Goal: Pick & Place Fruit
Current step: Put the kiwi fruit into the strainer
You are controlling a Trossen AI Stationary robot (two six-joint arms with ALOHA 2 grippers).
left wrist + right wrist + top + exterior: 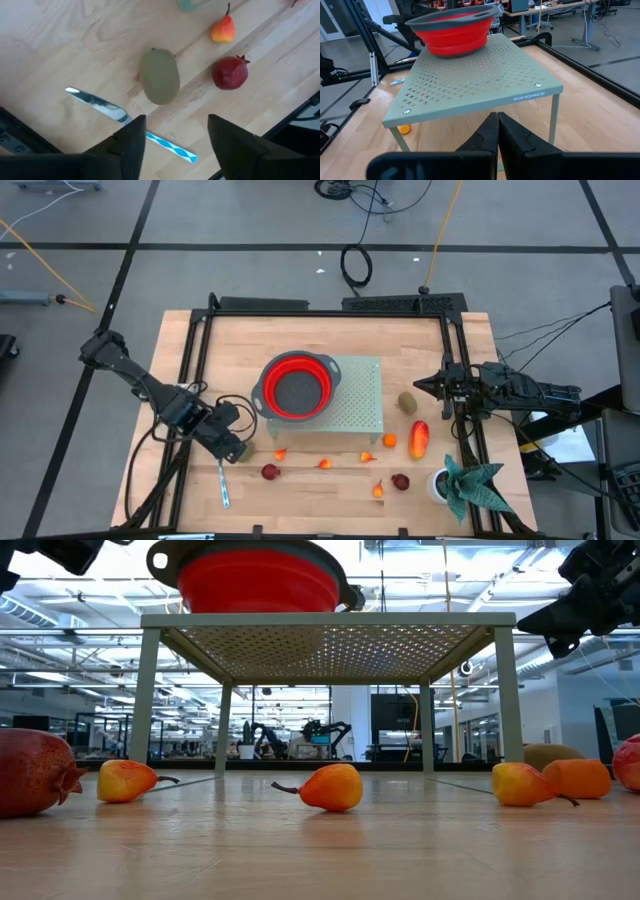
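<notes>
A: Fruit status?
B: Kiwi [159,76], pomegranate [230,72], pears: all on table [300,490]; red colander [296,387] seemingly empty.
A: Claws?
B: Left gripper [175,142] released above kiwi; right gripper [497,131] clenched, empty.

A pale green perforated metal shelf on four legs [360,395] stands near the middle of the light wooden tabletop [300,490], and a red collapsible colander with a grey rim and handles [296,387] sits on top of the shelf at its left end, overhanging that edge. A silver knife with a blue-and-white patterned handle [127,125] lies flat on the wood well to the front-left of the shelf. A green leafy plant in a small white pot [462,483] stands upright off the shelf's front-right corner, close to the table's right edge.
</notes>
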